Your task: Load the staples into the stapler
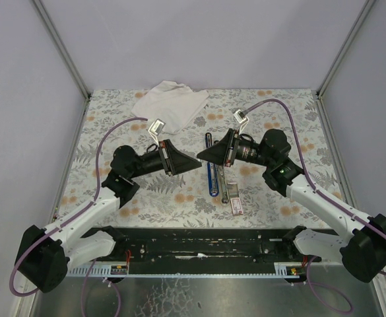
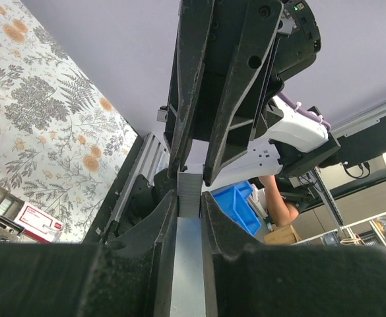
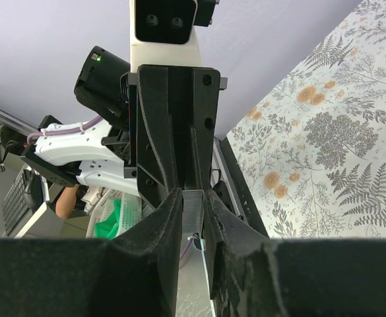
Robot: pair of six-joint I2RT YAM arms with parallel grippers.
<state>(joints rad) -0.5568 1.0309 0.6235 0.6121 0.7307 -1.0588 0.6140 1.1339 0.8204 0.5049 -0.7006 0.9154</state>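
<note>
My two grippers meet tip to tip in the air over the middle of the table. The left gripper (image 1: 195,162) (image 2: 189,198) is shut on one end of a silvery staple strip (image 2: 188,191). From the opposite side the right gripper (image 1: 203,156) (image 3: 193,195) is shut on the same staples (image 3: 193,206). In the top view the fingers hide the strip. Below them on the table lies a blue stapler (image 1: 210,173), with a silvery one (image 1: 224,183) beside it. The pink-red and white staples box (image 1: 236,206) (image 2: 39,222) lies just in front of them.
A crumpled white cloth (image 1: 170,104) lies at the back of the flowered table (image 1: 113,119). Grey walls close in the sides and back. A black rail (image 1: 199,247) runs along the near edge between the arm bases.
</note>
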